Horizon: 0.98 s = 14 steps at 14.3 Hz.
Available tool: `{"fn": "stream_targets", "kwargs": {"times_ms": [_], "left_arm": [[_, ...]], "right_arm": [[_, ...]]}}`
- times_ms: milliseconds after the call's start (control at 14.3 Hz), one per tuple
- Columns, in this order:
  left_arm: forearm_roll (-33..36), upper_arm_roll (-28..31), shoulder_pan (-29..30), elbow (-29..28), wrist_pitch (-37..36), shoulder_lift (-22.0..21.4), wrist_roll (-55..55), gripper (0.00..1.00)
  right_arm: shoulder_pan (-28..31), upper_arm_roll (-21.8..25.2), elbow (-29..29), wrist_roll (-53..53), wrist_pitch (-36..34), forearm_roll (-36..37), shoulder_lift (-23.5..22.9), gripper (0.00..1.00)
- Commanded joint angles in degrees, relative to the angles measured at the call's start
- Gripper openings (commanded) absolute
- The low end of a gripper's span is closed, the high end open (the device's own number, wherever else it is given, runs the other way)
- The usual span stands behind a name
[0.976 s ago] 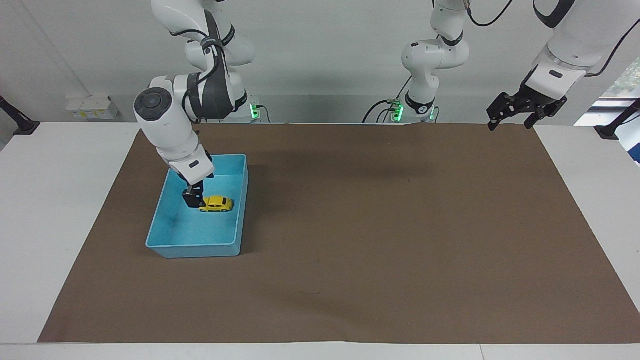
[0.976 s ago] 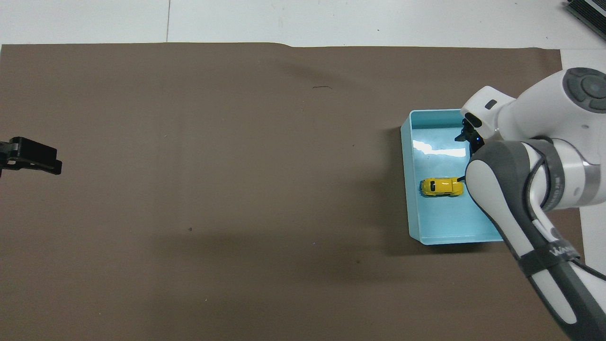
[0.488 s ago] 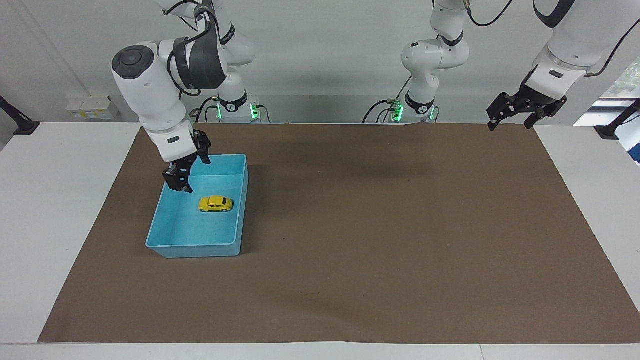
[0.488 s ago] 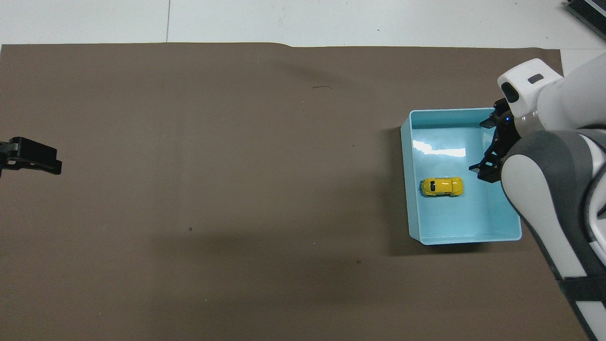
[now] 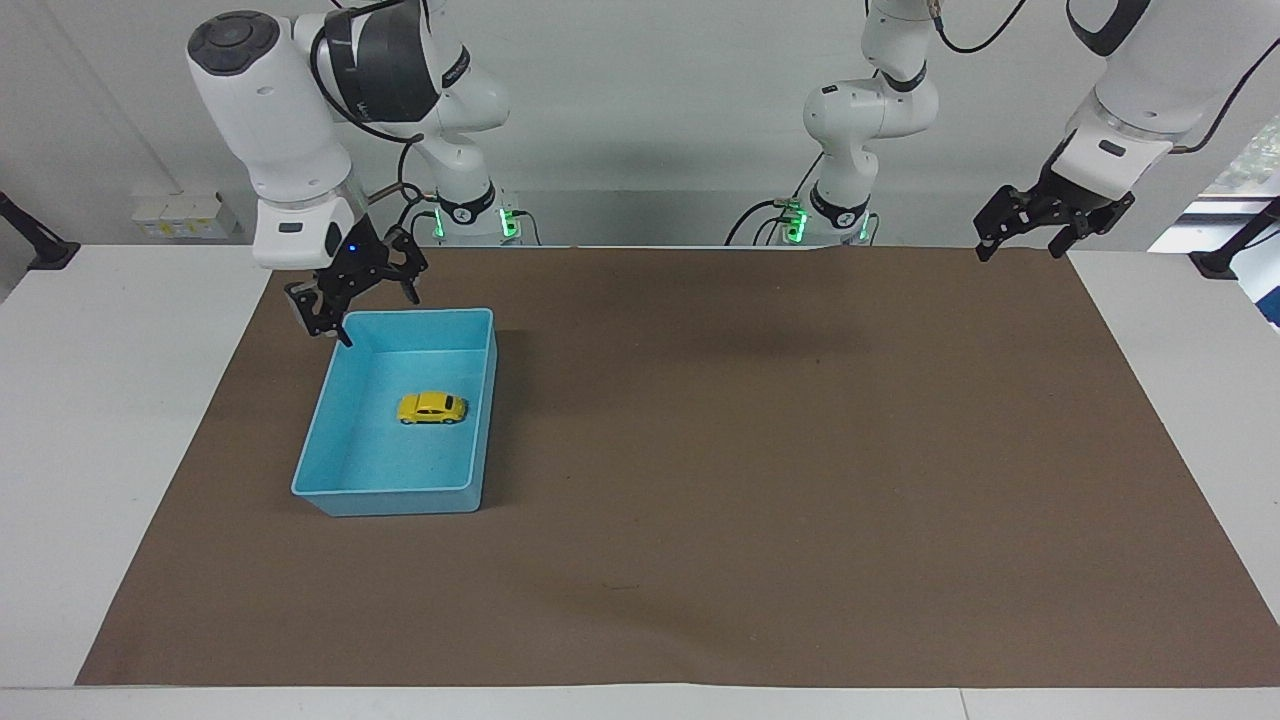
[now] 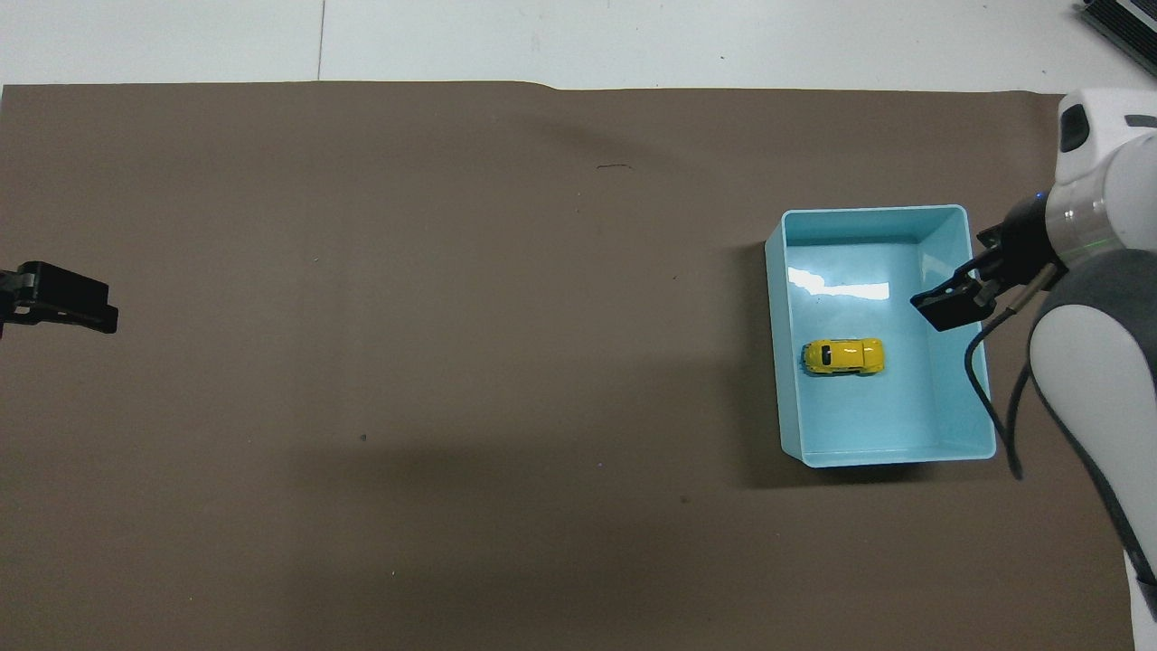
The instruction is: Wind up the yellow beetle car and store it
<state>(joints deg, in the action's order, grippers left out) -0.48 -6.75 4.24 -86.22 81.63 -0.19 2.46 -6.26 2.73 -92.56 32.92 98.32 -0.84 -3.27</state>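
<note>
The yellow beetle car point(image 5: 432, 408) point(image 6: 843, 355) rests on its wheels on the floor of the blue bin point(image 5: 400, 497) point(image 6: 776, 380), touching nothing else. My right gripper point(image 5: 360, 310) point(image 6: 967, 276) hangs open and empty above the bin's rim toward the right arm's end of the table, well clear of the car. My left gripper point(image 5: 1018, 250) point(image 6: 54, 303) waits open and empty, raised over the mat's edge at the left arm's end of the table.
A brown mat point(image 5: 750, 450) covers most of the white table point(image 5: 110, 420), and the bin stands on it toward the right arm's end. Small white boxes point(image 5: 180, 215) sit by the wall near the right arm's base.
My right gripper has risen out of the bin and pulled back over its rim, leaving the car lying inside. The car and the left arm have not moved.
</note>
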Motion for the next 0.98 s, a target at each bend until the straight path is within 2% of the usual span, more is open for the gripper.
{"fn": "stream_targets", "kwargs": {"times_ms": [0, 418, 558, 906], "left_arm": [[0.57, -0.72, 1.03, 0.70, -1.03, 0.01, 0.35, 1.00], [0.57, -0.72, 1.03, 0.79, -1.03, 0.01, 0.35, 1.00], [0.57, -0.72, 1.03, 0.79, -1.03, 0.01, 0.35, 1.00], [0.57, -0.72, 1.03, 0.79, -1.03, 0.01, 0.35, 1.00]], "right_arm": [[0.81, -0.09, 2.55, -11.79, -2.86, -0.57, -0.33, 1.00], [3.17, 0.70, 7.47, -30.88, -10.59, -2.58, -0.68, 1.00], [4.32, 0.70, 9.84, -31.33, -12.88, -2.85, -0.77, 1.00], [3.97, 0.61, 10.38, -31.77, -13.15, -1.98, -0.77, 1.00]]}}
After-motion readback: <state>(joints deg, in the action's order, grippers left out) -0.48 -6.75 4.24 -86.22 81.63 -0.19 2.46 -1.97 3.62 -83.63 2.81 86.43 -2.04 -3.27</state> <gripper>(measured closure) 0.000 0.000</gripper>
